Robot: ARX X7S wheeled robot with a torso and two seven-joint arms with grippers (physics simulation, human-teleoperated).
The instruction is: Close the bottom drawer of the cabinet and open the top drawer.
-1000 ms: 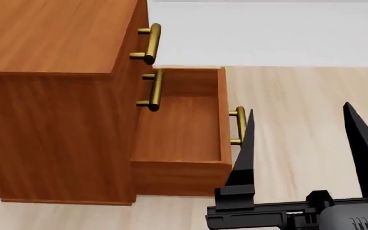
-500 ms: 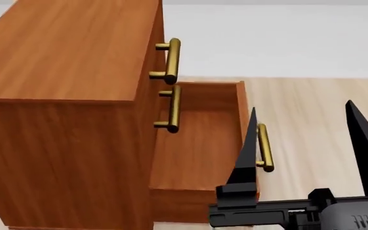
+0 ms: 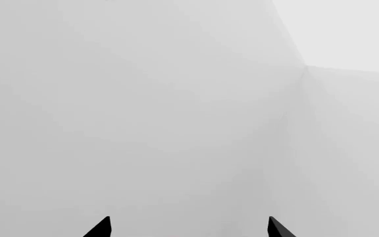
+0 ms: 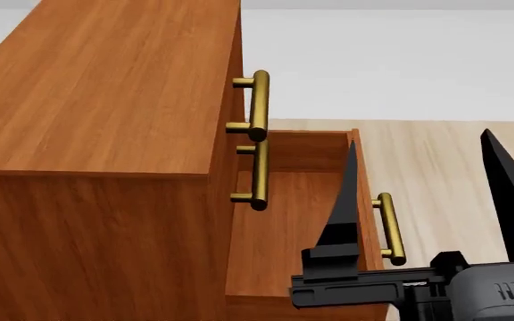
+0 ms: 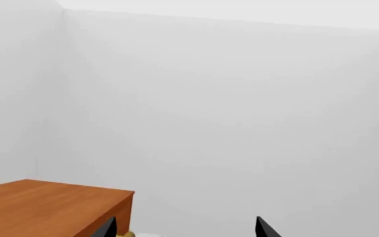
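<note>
Head view: cabinet at left, bottom drawer pulled out, top drawer shut. Right gripper spread wide, empty, above the drawer's brass handle. Left wrist view: left gripper tips apart, facing bare wall only.

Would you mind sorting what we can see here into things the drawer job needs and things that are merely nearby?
Needed for the job:
- cabinet
- bottom drawer, pulled out, with its brass handle
- top drawer handle; that drawer is shut
- right gripper, open

Merely nearby:
- middle drawer handle
- pale wooden floor
- left gripper, facing blank wall
</note>
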